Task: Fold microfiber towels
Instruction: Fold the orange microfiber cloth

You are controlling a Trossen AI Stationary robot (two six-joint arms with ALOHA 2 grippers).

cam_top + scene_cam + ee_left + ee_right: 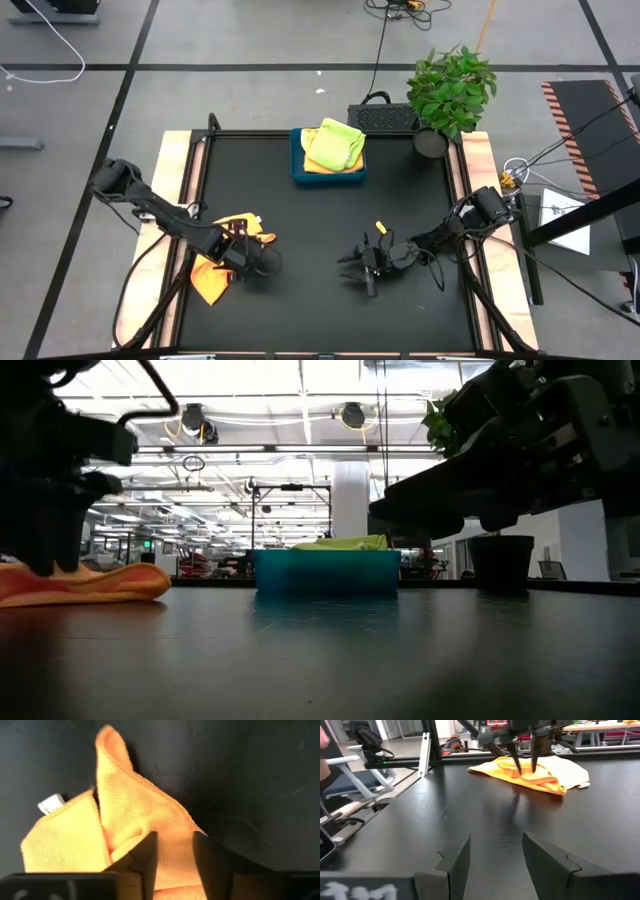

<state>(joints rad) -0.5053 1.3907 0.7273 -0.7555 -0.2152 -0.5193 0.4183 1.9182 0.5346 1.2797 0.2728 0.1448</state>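
A crumpled orange towel [213,278] lies on the black table near its left edge, with a white label [50,802] at one corner. My left gripper [527,769] points down onto the towel's right part, its fingers apart. My right gripper [352,270] hangs low over the bare table right of centre. It points level toward the towel and stands open with nothing between its fingers. At the far edge, a lime green towel [336,142] lies folded on a yellow one in a blue tray [298,172]. My left gripper comes at the orange towel from above, pointing down. Its two fingertips [520,770] stand apart on the cloth, with a raised fold [175,855] between them. I cannot tell whether they pinch that fold. The towel lies slack on the table.
A potted plant [450,90] stands at the far right corner beside the tray. Wooden strips [170,190] border the black surface on the left and right. There is bare black table [320,240] between the two grippers and the tray.
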